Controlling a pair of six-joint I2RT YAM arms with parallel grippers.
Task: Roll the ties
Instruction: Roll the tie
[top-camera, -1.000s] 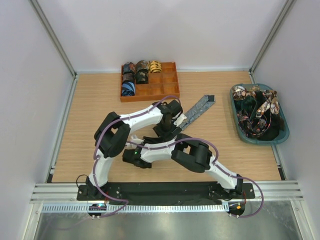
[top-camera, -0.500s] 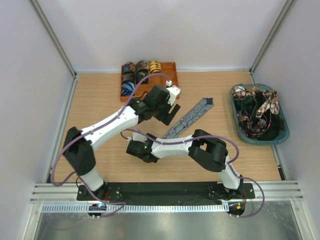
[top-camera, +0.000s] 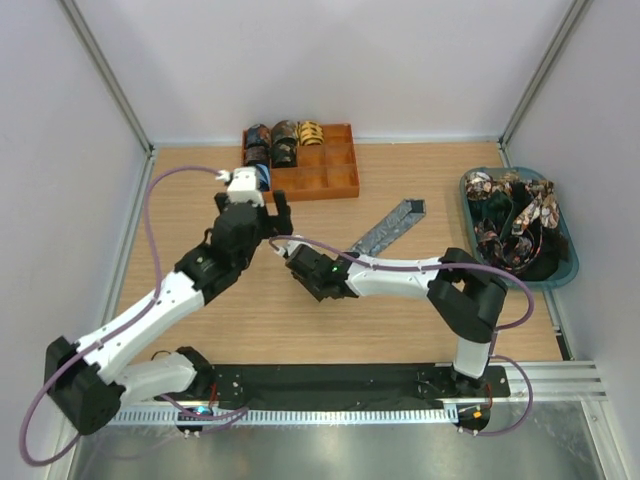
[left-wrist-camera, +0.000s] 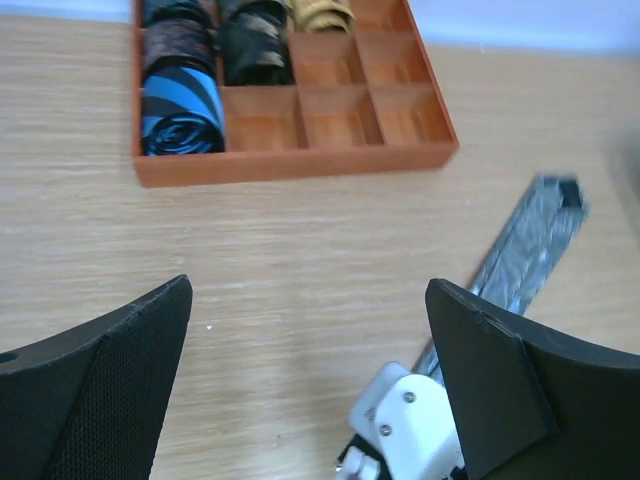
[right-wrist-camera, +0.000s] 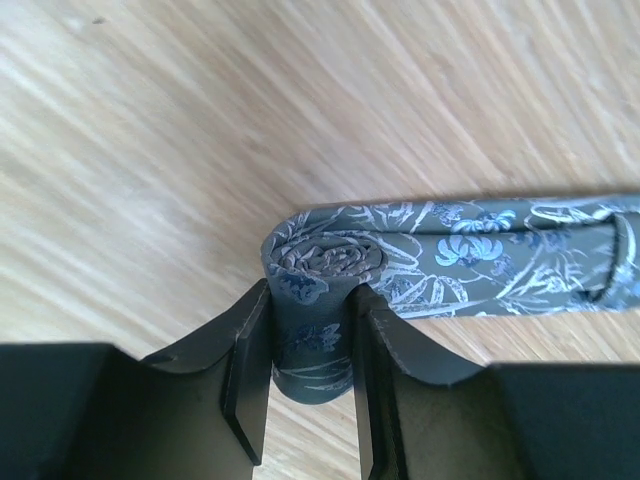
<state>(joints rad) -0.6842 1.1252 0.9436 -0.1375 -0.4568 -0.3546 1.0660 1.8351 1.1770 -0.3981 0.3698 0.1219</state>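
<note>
Right gripper (right-wrist-camera: 308, 320) is clamped on the started coil at the near end of the grey-blue tie (right-wrist-camera: 480, 262). The jaws pinch the coil's curved sides and the spiral face is in plain view. The rest of the tie (top-camera: 390, 226) lies flat on the table (top-camera: 420, 315), running diagonally away toward the teal bin (top-camera: 478, 262) of loose ties (top-camera: 515, 220).

Left gripper (left-wrist-camera: 305, 330) is spread wide with nothing in it, hovering above bare wood near the orange tray (top-camera: 335, 188). Six rolled ties (top-camera: 275, 142) sit in the tray's left compartments and the others are free.

Handling, my read:
- The fabric looks light, limp and fairly slick. It has no stiffness of its own, so the coil probably springs loose once you let go.
- Keep your hold where it is, across the coil's sides. Squeeze enough to stop the layers slipping, not so hard that the spiral goes oval.
- Don't grab the tail mid-length, it'll likely bunch and skew.
- Keep the tail straight and in line with the coil so the edges stack flush. A slight angle will probably telescope the roll.
- If you bring the left in, press the tail flat against the wood just beyond the coil for tension, rather than pinching it.
- The far end is the thing to watch. I expect it to flap free on the last turn.
</note>
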